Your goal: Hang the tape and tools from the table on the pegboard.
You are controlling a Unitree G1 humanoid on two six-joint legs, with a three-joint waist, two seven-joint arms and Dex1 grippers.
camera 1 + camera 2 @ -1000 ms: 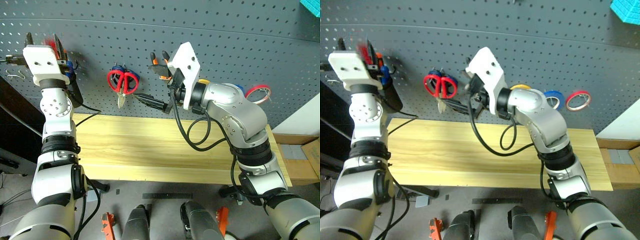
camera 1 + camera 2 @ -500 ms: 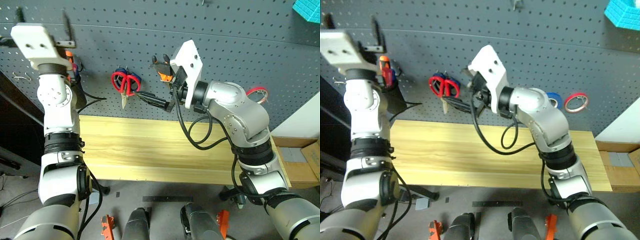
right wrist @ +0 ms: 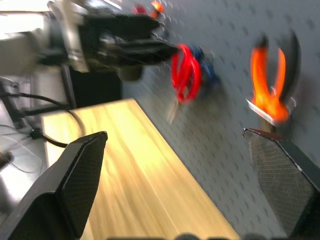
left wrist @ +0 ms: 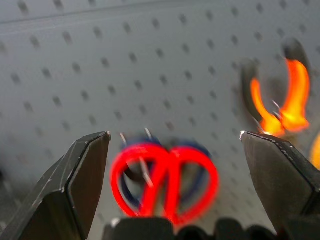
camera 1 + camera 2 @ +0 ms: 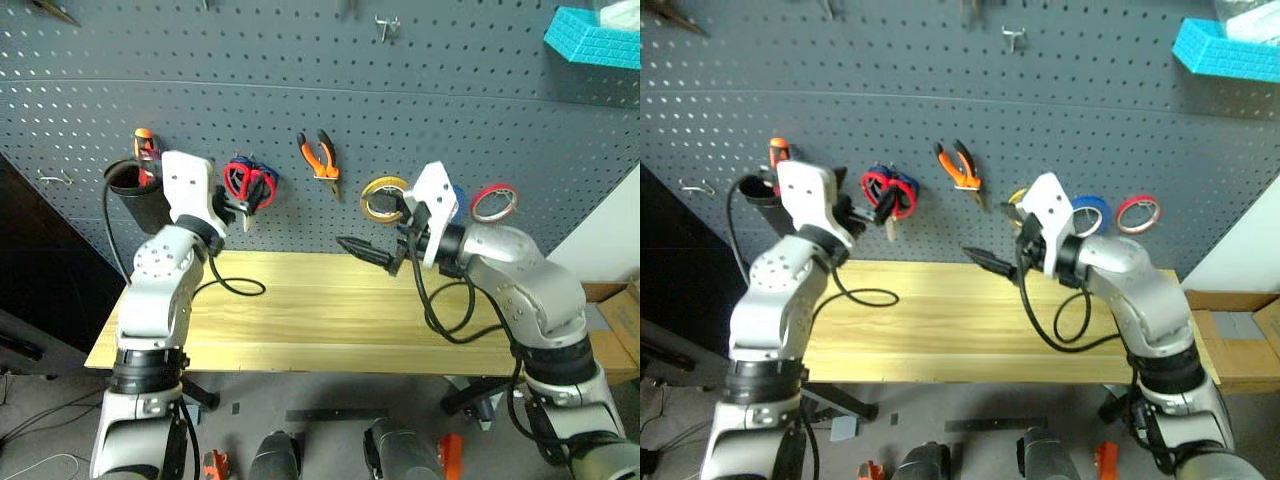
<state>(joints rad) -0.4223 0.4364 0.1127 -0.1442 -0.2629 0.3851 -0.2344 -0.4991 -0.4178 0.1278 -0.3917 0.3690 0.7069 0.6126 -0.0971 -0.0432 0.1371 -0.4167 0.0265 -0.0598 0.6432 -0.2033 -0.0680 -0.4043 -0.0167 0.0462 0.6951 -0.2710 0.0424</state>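
Observation:
On the dark grey pegboard hang the red-handled scissors, the orange-and-black pliers and the blue tape. The screwdriver's red handle sticks up out of a black cup on the board. My left gripper is open just in front of the scissors, nothing between its fingers. My right gripper is open and empty above the table, pointing left, below the pliers.
A yellow roll and a red-pink roll hang beside the blue tape. Blue-handled scissors hang behind the red ones. A turquoise box sits high on the right, cardboard boxes stand past the table's right end.
The left gripper opened, leaving the screwdriver in the cup, and swung down and right to the scissors. The right arm dropped from the pliers toward the table. The camera view tilted upward.

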